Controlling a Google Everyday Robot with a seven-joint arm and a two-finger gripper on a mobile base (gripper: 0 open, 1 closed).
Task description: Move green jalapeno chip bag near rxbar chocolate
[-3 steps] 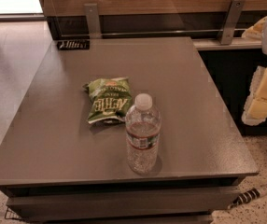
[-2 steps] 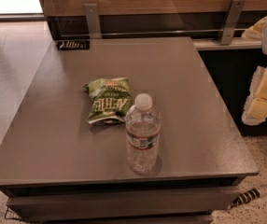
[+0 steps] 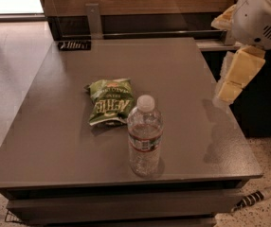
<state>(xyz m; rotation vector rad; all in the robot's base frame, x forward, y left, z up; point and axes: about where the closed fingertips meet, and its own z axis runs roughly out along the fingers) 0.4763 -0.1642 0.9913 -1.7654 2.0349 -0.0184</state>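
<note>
The crinkly green jalapeno chip bag lay on the grey table; the gripper hovered at the table's right edge, wide open.

hand right of table | bottle crowds near-right of bag | left open

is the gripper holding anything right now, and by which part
Nothing. The gripper hangs at the right edge of the grey table; the crinkly green chip bag lies mid-table.

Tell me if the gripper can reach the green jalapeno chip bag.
Probably yes: the gripper hangs beside the table, bare surface toward the chip bag; the water bottle stands nearer the camera.
</note>
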